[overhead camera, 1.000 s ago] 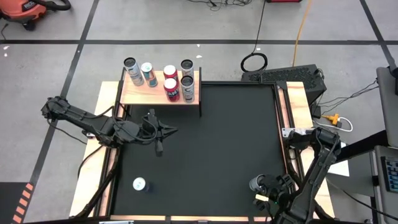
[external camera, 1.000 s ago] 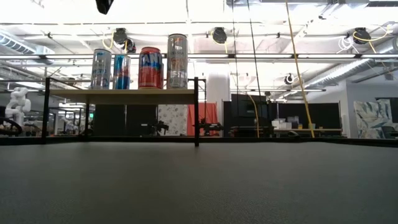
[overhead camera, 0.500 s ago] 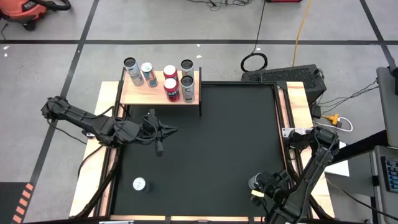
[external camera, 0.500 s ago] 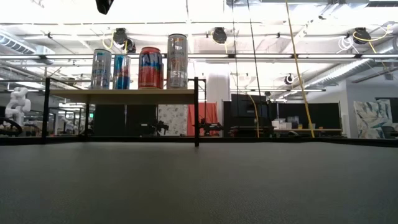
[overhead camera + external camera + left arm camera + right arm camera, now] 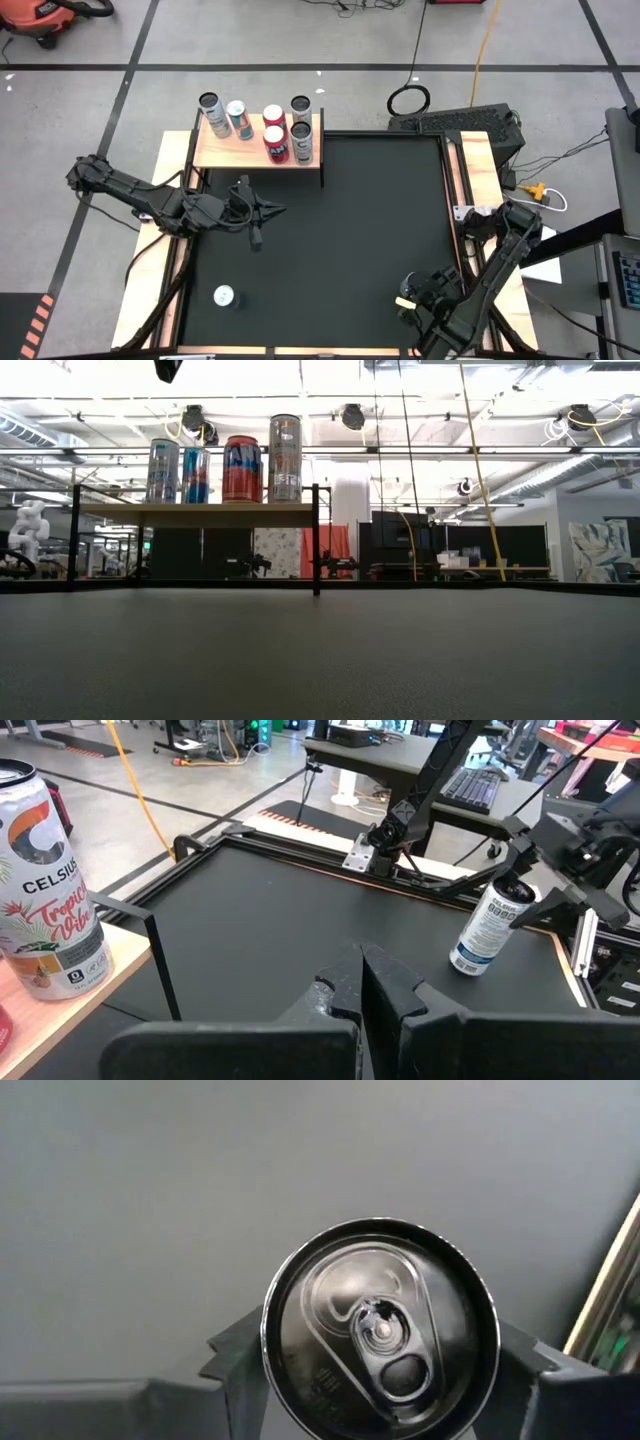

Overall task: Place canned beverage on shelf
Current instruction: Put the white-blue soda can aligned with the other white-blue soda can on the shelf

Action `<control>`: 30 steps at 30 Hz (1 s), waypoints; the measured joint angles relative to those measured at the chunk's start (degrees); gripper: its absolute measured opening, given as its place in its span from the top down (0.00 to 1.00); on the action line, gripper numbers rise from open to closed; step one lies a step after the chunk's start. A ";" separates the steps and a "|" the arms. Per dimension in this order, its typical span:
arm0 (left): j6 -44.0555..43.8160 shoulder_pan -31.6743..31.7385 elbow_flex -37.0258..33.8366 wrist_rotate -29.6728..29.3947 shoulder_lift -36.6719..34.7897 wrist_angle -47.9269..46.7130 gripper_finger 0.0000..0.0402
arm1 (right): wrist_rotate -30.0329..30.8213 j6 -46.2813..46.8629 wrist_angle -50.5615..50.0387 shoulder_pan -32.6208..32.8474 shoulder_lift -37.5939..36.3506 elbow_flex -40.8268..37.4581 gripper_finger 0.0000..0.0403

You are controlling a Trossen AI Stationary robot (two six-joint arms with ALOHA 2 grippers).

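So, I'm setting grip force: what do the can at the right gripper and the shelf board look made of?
The can looks like thin metal, probably aluminium: a glossy dark lid with pull tab and a printed white wall in the left wrist view. The shelf board looks like pale, matte, unpainted wood, possibly plywood, on a thin black frame that is likely metal.

We saw a pale tan shelf on a thin black frame, standing at the edge of a black mat. On it stood silver cans, a blue-and-silver can and a red can. Another can was white with orange and red lettering. A white can carried dark print and a black lid.
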 joint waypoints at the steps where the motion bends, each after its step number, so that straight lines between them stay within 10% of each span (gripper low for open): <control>1: 0.00 0.00 0.00 0.00 -0.02 0.00 1.00 | 0.65 -1.55 -0.58 -0.61 -0.13 0.61 0.45; 14: 11.54 0.00 0.00 -0.08 0.00 0.02 1.00 | 14.81 -23.75 -0.76 -10.85 -5.95 6.45 0.45; 30: 25.51 -0.02 0.00 4.59 0.00 0.02 1.00 | 16.20 -37.12 1.61 -18.01 -7.08 6.89 0.44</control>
